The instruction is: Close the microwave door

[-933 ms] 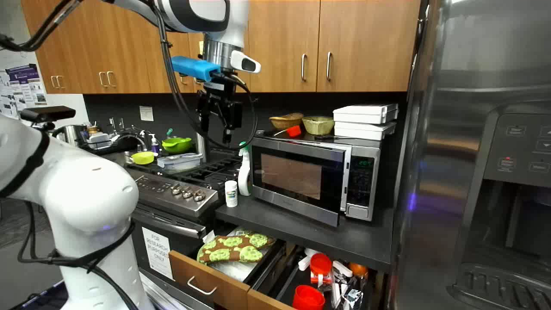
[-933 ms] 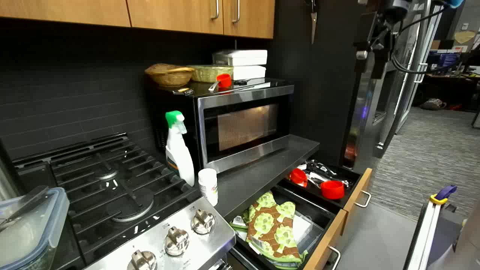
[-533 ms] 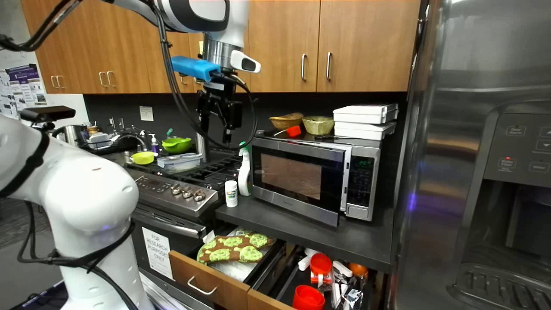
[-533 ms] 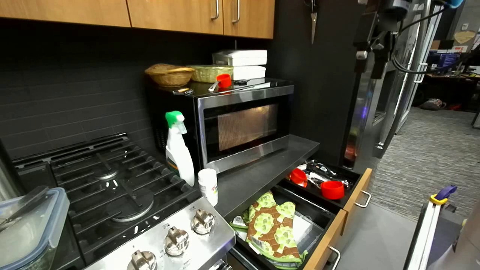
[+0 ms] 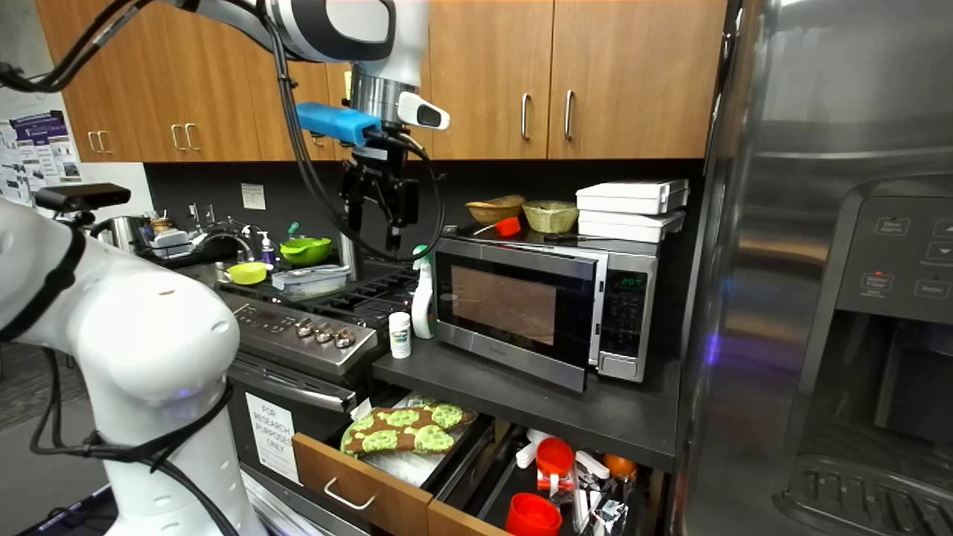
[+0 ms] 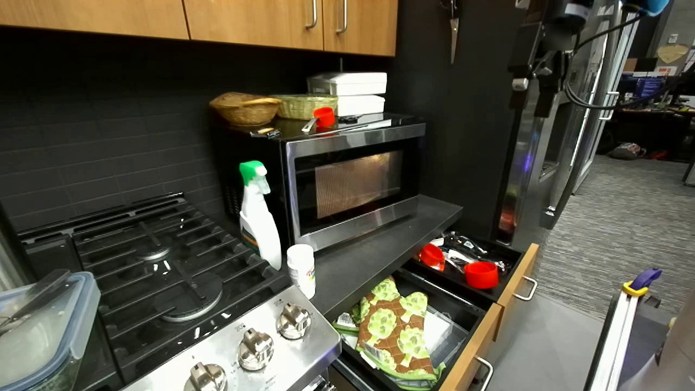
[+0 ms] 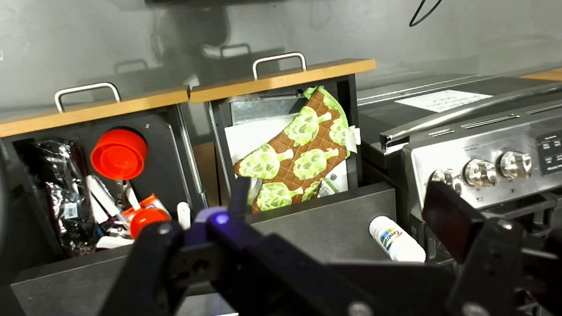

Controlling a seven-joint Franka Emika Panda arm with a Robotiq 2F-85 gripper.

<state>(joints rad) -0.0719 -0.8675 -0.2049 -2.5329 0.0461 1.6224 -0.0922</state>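
Your gripper (image 5: 373, 237) is holding nothing, with its fingers (image 7: 452, 221) spread, in front of the microwave (image 5: 630, 313) and apart from it. The door (image 5: 514, 309) stands ajar on the microwave's front. If you push too near its hinged side, the microwave could slide instead. If you sweep wide, you may topple the spray bottle (image 5: 422, 301) beside the microwave.
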